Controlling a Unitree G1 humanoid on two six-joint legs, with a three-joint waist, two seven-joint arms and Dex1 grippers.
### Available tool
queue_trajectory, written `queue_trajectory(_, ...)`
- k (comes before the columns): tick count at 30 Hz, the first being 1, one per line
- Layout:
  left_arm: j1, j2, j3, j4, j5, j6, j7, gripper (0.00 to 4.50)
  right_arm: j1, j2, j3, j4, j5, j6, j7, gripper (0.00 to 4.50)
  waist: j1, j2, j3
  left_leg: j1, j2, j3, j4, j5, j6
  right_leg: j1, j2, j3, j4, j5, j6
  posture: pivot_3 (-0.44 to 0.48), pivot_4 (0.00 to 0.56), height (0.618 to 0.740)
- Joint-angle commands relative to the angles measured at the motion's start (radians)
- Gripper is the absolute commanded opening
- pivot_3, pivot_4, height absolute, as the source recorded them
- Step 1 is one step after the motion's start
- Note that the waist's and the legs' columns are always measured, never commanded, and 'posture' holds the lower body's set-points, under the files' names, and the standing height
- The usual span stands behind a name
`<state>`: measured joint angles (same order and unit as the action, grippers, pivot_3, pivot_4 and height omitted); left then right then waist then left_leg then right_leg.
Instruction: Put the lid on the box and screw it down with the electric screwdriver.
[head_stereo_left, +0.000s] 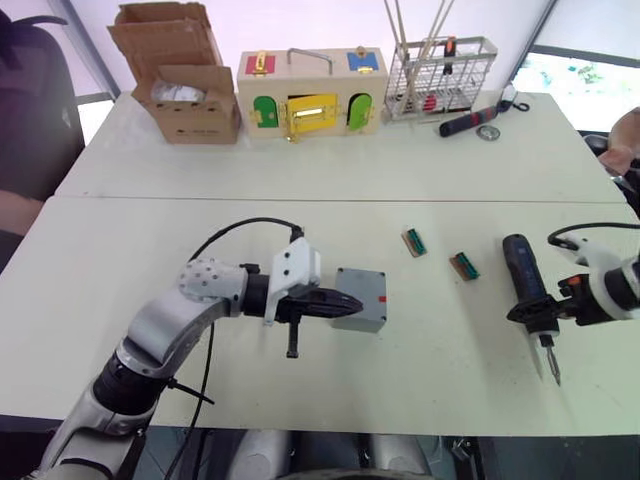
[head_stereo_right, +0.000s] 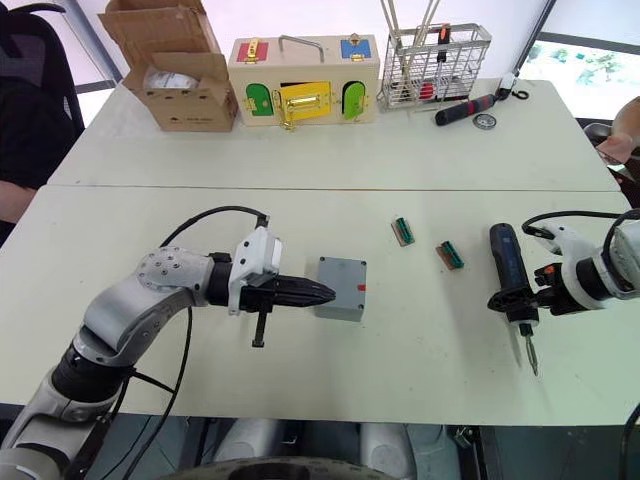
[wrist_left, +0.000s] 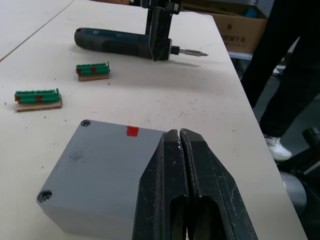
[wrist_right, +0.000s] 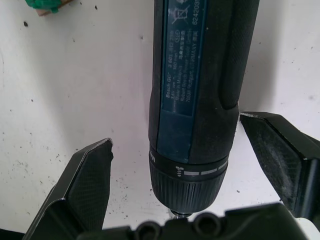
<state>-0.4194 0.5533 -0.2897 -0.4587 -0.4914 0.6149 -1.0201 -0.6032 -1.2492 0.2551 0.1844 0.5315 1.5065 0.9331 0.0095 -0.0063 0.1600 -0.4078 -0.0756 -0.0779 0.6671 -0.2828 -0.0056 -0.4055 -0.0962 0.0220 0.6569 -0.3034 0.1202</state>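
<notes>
Left eye view: the small square grey plastic box with its flat grey lid (head_stereo_left: 361, 297) already on top sits on the white table (head_stereo_left: 300, 170), a red mark on its right side. The left gripper (head_stereo_left: 345, 303) hovers near the box's left edge, its two black fingers clenched together with nothing between them — the left wrist view shows them held clear of the lid, plus two corner screw holes the head views barely resolve.

The long dark blue-black electric screwdriver (head_stereo_left: 527, 290) lies well to the right, its thin metal bit pointing toward the table's near edge. The right gripper (head_stereo_left: 541, 313) straddles its collar end. The right wrist view makes clear what the head views leave uncertain: the black fingers (wrist_right: 85, 186) stand spread on either side of the barrel, apart from it, not grasping.

Between box and screwdriver lie two small green terminal blocks (head_stereo_left: 414, 242) (head_stereo_left: 463, 266). Along the far edge stand a cardboard box (head_stereo_left: 180, 75), a wooden box with coloured doors (head_stereo_left: 311, 95) and a wire rack (head_stereo_left: 440, 72), with a black-and-red handled tool (head_stereo_left: 468, 121) beside it.
</notes>
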Motion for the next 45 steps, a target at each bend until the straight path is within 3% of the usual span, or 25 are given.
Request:
queue_trajectory(1,-0.018,-0.009,0.004,-0.037,-0.021,0.006,0.006,0.00,-0.016,0.056,0.021,0.042,-0.045,-0.032,-0.030,4.48,-0.003,-0.005,-0.002,0.001,0.000,0.000,0.000,0.000,0.000,0.001,0.000,0.000,0.000,0.000,0.000,0.000,0.150,0.740)
queue_trajectory(3,-0.022,-0.016,0.002,-0.031,-0.021,0.009,0.008,0.00,-0.023,0.077,0.032,0.060,-0.070,-0.049,-0.036,4.48,-0.005,-0.010,-0.005,0.002,0.000,0.000,0.001,0.000,0.000,0.003,0.000,0.000,0.000,0.000,0.000,0.000,0.150,0.740)
queue_trajectory(4,-0.022,-0.018,0.002,-0.030,-0.021,0.011,0.009,0.00,-0.021,0.083,0.039,0.063,-0.085,-0.064,-0.040,3.97,-0.005,-0.011,-0.006,0.002,0.000,0.000,0.001,0.000,0.000,0.003,0.000,0.000,-0.001,0.000,0.000,0.000,0.150,0.740)
queue_trajectory(6,-0.018,-0.017,0.006,-0.037,-0.023,0.016,0.011,0.00,-0.012,0.089,0.046,0.060,-0.104,-0.077,-0.042,3.38,-0.005,-0.013,-0.008,0.002,0.000,-0.001,0.001,0.000,0.000,0.004,0.000,0.000,-0.001,0.000,0.000,0.000,0.150,0.740)
queue_trajectory(12,-0.015,-0.024,0.009,-0.039,-0.027,0.023,0.024,0.00,0.002,0.096,0.049,0.065,-0.130,-0.079,-0.023,1.94,-0.005,-0.015,-0.009,0.002,0.000,-0.001,0.001,0.000,0.000,0.004,0.000,0.001,-0.003,0.000,0.000,0.000,0.150,0.740)
queue_trajectory(21,-0.029,-0.024,0.023,-0.003,-0.035,0.012,0.015,0.00,-0.016,0.135,-0.032,0.095,-0.143,-0.059,-0.048,1.93,-0.005,-0.020,-0.012,0.003,0.000,-0.001,0.001,0.000,0.000,0.006,0.000,0.000,-0.004,0.000,0.000,0.000,0.150,0.740)
queue_trajectory(23,-0.047,-0.023,0.036,0.027,-0.039,0.007,0.002,0.00,-0.105,0.162,-0.161,0.158,-0.123,-0.009,-0.071,1.93,-0.010,-0.019,-0.011,0.004,0.000,-0.001,0.001,0.000,0.000,0.007,0.000,0.000,-0.005,0.000,-0.001,0.000,0.150,0.740)
queue_trajectory(26,-0.067,-0.016,0.052,0.073,-0.043,-0.009,-0.024,0.00,-0.200,0.206,-0.304,0.204,-0.114,0.053,-0.120,1.93,-0.018,-0.006,-0.008,0.002,-0.001,0.000,0.001,0.000,0.000,0.005,-0.001,0.001,-0.005,0.001,-0.002,0.000,0.150,0.740)
queue_trajectory(28,-0.103,-0.015,0.065,0.125,-0.047,-0.016,-0.052,0.00,-0.308,0.229,-0.536,0.245,-0.067,0.097,-0.175,1.93,-0.018,0.002,-0.007,-0.001,-0.001,0.000,0.000,0.000,0.000,0.000,-0.001,0.001,-0.003,0.001,-0.001,0.000,0.150,0.740)
queue_trajectory(31,-0.164,-0.012,0.071,0.207,-0.050,-0.028,-0.108,0.00,-0.334,0.360,-0.911,0.043,0.088,0.108,-0.293,1.93,-0.007,0.010,-0.006,-0.007,-0.001,0.001,-0.002,0.000,0.000,-0.008,-0.001,0.000,-0.002,0.001,-0.001,0.000,0.150,0.740)
queue_trajectory(33,-0.183,-0.009,0.070,0.237,-0.048,-0.037,-0.132,0.00,-0.316,0.457,-1.044,-0.102,0.164,0.108,-0.386,1.93,-0.004,0.009,-0.006,-0.007,0.001,-0.001,-0.004,0.000,0.000,-0.010,0.000,-0.003,0.004,0.001,-0.001,0.000,0.150,0.740)
queue_trajectory(36,-0.238,-0.009,0.052,0.311,-0.028,-0.051,-0.181,0.00,-0.224,0.839,-1.175,-0.637,0.236,0.060,-0.530,1.93,-0.004,0.007,-0.007,-0.007,0.001,-0.003,-0.004,0.000,-0.001,-0.010,0.000,-0.004,0.007,0.001,-0.001,0.000,0.150,0.740)
queue_trajectory(39,-0.264,-0.011,0.035,0.359,-0.003,-0.070,-0.209,0.00,-0.093,1.067,-1.084,-0.923,0.225,-0.097,-0.627,1.93,-0.005,0.009,-0.007,-0.008,0.000,-0.002,-0.002,0.002,-0.003,-0.011,0.000,-0.002,0.009,0.001,-0.001,0.000,0.150,0.740)
queue_trajectory(45,-0.259,-0.009,0.001,0.371,0.045,-0.092,-0.239,0.00,0.177,1.165,-0.778,-1.044,0.139,-0.424,-0.616,1.93,-0.003,0.009,-0.007,-0.008,-0.004,-0.001,0.000,0.003,-0.004,-0.014,0.000,0.000,0.011,0.001,-0.001,0.000,0.150,0.740)
